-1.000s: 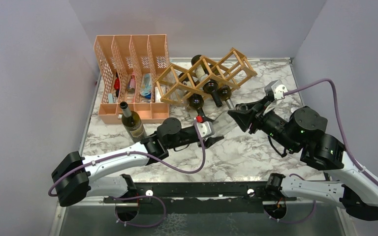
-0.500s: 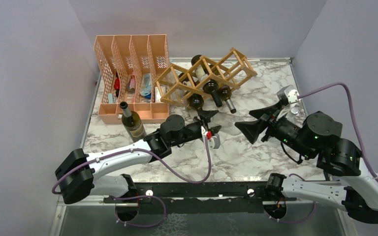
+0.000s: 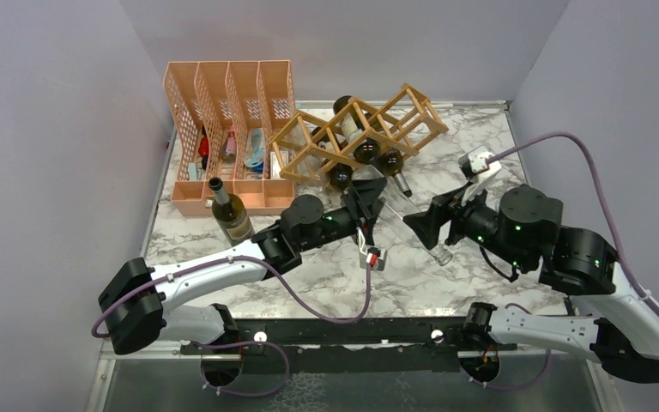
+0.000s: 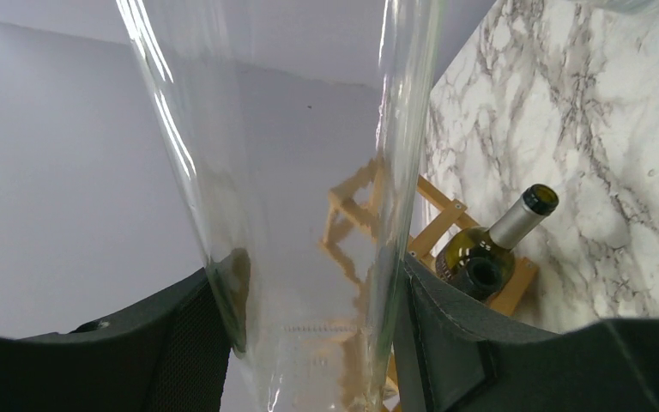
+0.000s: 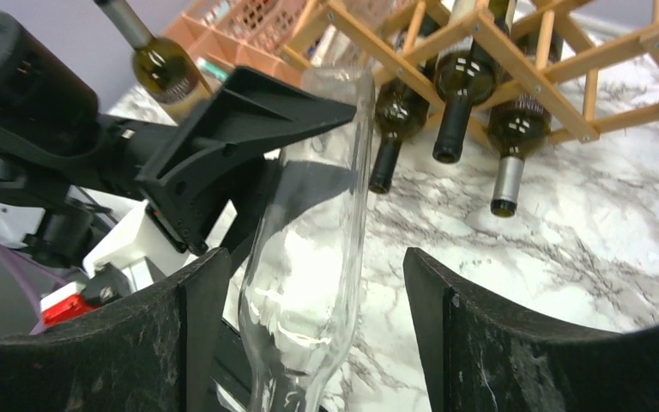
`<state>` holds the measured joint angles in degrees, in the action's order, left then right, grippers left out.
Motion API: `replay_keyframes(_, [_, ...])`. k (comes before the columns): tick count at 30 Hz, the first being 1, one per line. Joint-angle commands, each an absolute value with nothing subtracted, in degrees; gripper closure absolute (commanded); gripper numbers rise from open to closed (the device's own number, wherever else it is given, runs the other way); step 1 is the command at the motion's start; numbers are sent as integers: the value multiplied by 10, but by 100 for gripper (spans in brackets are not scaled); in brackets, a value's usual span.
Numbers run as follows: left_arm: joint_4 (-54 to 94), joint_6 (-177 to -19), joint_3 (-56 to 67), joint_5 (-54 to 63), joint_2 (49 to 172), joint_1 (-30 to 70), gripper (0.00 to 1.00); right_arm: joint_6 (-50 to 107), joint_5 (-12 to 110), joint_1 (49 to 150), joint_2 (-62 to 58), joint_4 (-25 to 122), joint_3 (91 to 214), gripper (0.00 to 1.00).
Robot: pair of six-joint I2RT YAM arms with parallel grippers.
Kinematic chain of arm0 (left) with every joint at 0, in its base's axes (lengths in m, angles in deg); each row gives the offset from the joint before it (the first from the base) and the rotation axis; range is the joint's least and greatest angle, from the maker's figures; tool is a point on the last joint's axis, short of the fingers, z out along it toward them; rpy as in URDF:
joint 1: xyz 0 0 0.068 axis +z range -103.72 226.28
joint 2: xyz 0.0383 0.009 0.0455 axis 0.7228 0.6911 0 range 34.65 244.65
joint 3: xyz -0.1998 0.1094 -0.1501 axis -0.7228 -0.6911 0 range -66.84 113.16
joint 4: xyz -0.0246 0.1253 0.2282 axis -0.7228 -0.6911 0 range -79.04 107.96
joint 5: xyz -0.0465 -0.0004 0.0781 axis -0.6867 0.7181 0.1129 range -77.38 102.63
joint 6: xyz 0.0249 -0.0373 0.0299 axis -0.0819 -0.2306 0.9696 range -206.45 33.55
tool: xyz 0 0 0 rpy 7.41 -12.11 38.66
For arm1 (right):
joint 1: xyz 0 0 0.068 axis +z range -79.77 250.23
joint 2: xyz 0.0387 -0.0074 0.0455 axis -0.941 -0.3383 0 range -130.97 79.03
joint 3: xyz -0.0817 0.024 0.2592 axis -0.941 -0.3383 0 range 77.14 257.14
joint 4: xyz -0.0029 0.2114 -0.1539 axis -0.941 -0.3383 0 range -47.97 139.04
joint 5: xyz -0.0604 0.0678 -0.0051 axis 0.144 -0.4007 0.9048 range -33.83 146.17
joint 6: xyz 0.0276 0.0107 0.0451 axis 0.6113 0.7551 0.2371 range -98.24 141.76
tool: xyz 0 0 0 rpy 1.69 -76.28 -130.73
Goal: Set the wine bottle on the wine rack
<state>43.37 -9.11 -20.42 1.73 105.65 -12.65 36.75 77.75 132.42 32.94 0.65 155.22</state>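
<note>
A clear glass wine bottle point(image 3: 403, 225) hangs slanted above the marble table, its base toward the wine rack point(image 3: 434, 114). My left gripper point(image 3: 369, 199) is shut on the bottle's body point(image 4: 292, 172), with both black fingers point(image 4: 446, 335) pressed to the glass. My right gripper point(image 3: 425, 225) stands open around the bottle's shoulder and neck end point(image 5: 317, 215). The glass lies close to the left finger point(image 5: 180, 343), and a gap shows on the other side. The wooden lattice rack point(image 5: 523, 75) lies at the back with several dark bottles point(image 3: 369, 153) in its cells.
A green bottle point(image 3: 230, 215) stands upright by the left forearm. Behind it sits the orange perforated file organiser point(image 3: 223, 112) with small items inside. Grey walls close in the table on the left, back and right.
My right gripper opened off the bottle, drew back to the right, then returned around its neck end. My left wrist rolled and carried the bottle up toward the rack.
</note>
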Motion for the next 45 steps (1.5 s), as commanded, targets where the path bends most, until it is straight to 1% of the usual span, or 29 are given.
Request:
replay_keyframes(1, [465, -21, -173, 30, 1057, -126, 100, 381, 795, 1327, 315, -28, 1535, 23])
replay_keyframes(10, [453, -16, -175, 27, 1056, -126, 100, 402, 766, 1328, 329, 4, 1472, 23])
replay_keyframes(17, [448, -15, -172, 20, 1055, -126, 100, 420, 754, 1328, 317, 26, 1442, 23])
replay_keyframes(21, [447, -12, -172, 20, 1053, -126, 100, 425, 755, 1327, 307, 29, 1438, 25])
replay_keyframes(24, [446, -12, -172, 19, 1050, -126, 100, 428, 763, 1327, 297, 25, 1433, 29])
replay_keyframes(27, [446, -12, -172, 20, 1047, -126, 100, 431, 770, 1328, 287, 19, 1432, 41])
replay_keyframes(29, [446, -12, -174, 22, 1045, -126, 100, 431, 775, 1328, 285, 17, 1431, 55])
replay_keyframes(32, [447, -12, -177, 29, 1043, -126, 100, 430, 782, 1327, 287, 19, 1431, 78])
replay_keyframes(34, [447, -13, -179, 32, 1040, -126, 100, 428, 789, 1327, 291, 21, 1431, 90])
replay_keyframes(35, [447, -14, -181, 35, 1039, -126, 98, 426, 794, 1328, 292, 22, 1432, 97])
replay_keyframes(36, [447, -14, -183, 37, 1038, -126, 92, 425, 799, 1328, 293, 22, 1433, 99])
replay_keyframes(37, [447, -15, -186, 39, 1037, -126, 83, 424, 804, 1328, 295, 22, 1434, 99])
replay_keyframes(38, [447, -16, -188, 41, 1036, -126, 71, 423, 810, 1328, 297, 23, 1434, 99])
replay_keyframes(39, [447, -17, -190, 45, 1035, -126, 56, 421, 817, 1327, 299, 23, 1435, 99])
replay_keyframes(40, [447, -19, -192, 49, 1034, -126, 46, 421, 825, 1328, 302, 24, 1436, 99])
replay_keyframes(41, [447, -20, -195, 53, 1033, -126, 13, 420, 833, 1327, 306, 24, 1438, 99])
replay_keyframes(42, [448, -21, -197, 57, 1033, -126, 3, 420, 840, 1328, 310, 24, 1439, 99])
replay_keyframes(45, [450, -61, -205, 46, 1012, -127, 1, 423, 886, 1328, 322, 20, 1445, 99])
